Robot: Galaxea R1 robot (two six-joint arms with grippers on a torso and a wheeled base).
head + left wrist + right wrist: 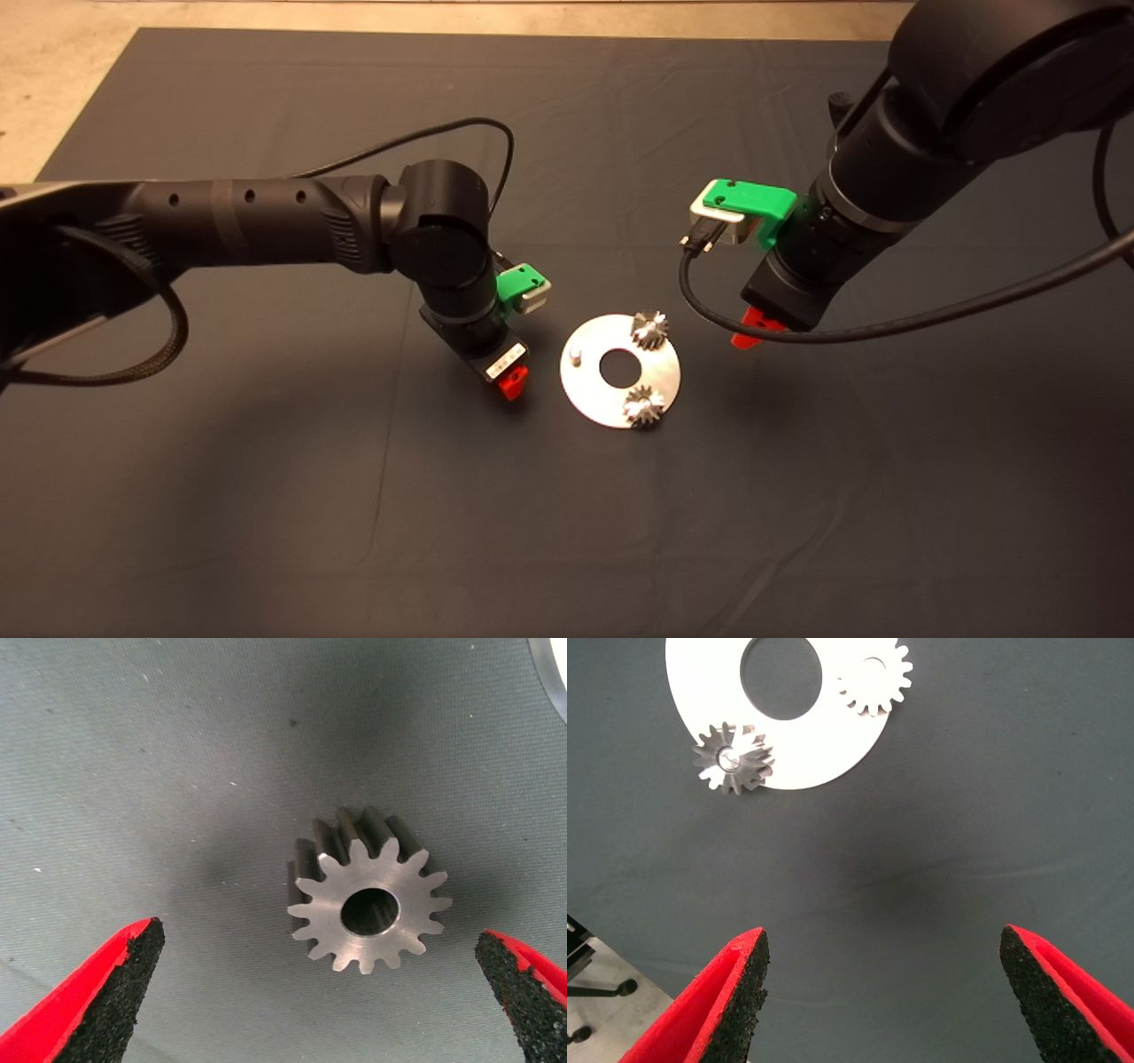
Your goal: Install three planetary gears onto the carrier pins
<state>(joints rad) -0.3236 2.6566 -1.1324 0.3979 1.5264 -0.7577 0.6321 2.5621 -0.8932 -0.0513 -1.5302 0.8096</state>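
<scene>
The shiny round disc (589, 395) lies mid-mat. Two planetary gears (649, 329) (644, 407) sit on its carrier pins. One carrier pin (575, 356) stands bare on the disc's left side. The third gear (368, 904) lies flat on the mat in the left wrist view, between the open fingers of my left gripper (319, 992). In the head view that gripper (512, 383) is low, just left of the disc, and hides this gear. My right gripper (753, 330) is open and empty, right of the disc (806, 757), where both mounted gears (733, 757) (875, 678) show.
The dark mat (567, 532) covers the table. A black cable (886, 323) hangs from the right arm above the mat. The disc's edge (554, 673) shows near the loose gear. Bare floor (53, 80) lies beyond the mat's far left corner.
</scene>
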